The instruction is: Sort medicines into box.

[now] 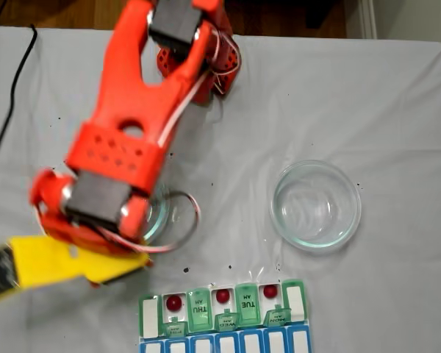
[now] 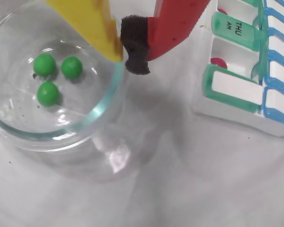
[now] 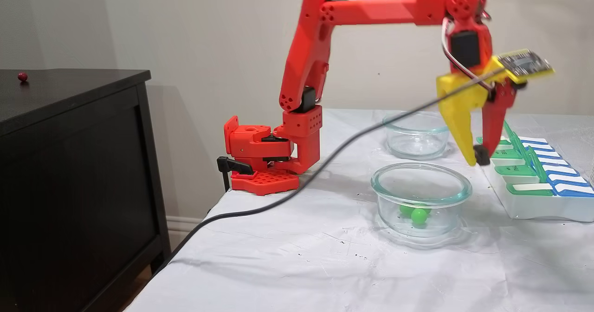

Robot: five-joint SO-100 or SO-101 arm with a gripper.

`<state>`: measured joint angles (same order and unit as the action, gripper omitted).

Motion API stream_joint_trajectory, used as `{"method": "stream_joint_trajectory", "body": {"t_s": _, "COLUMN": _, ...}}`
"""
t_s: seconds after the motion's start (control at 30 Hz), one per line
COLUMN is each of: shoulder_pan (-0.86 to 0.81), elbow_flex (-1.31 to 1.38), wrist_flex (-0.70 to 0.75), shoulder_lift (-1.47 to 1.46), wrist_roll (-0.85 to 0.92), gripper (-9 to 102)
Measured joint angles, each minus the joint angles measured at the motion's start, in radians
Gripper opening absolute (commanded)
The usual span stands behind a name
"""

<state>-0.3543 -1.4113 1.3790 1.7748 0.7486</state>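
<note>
Overhead fixed view: box (image 1: pixel 224 320) lies left-right.

Showing orange-red on the arm (image 3: pixel 315 47), with the tool (image 2: pixel 130 45) pairing one yellow finger (image 2: pixel 92 23) and one red finger (image 2: pixel 173 23), black foam at the tip. Gleaming clear with a blue-green rim: two glass dishes (image 3: pixel 421 186) (image 3: pixel 416 133). Glowing bright green, three balls (image 2: pixel 54 78); shining glossy red, three balls (image 1: pixel 221 296) in the box (image 1: pixel 228 320). Combining translucent green lids, white compartments and a blue row on that box. Lying pale grey-white with dark specks, the tabletop (image 3: pixel 325 256) cloth.
</note>
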Motion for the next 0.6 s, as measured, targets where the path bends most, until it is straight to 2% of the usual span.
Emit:
{"method": "stream_joint_trajectory", "body": {"t_s": 0.23, "shoulder_pan": 0.017, "elbow_flex": -0.216, "wrist_flex": -0.057, "shoulder_lift": 0.098, "wrist_roll": -0.089, "gripper": 0}}
{"method": "stream_joint_trajectory", "body": {"t_s": 0.5, "shoulder_pan": 0.032, "elbow_flex": -0.511, "wrist_flex": -0.325, "shoulder_lift": 0.295, "wrist_roll": -0.199, "gripper": 0}}
{"method": "stream_joint_trajectory", "body": {"t_s": 0.6, "shoulder_pan": 0.028, "elbow_flex": -0.621, "wrist_flex": -0.36, "shoulder_lift": 0.403, "wrist_roll": -0.176, "gripper": 0}}
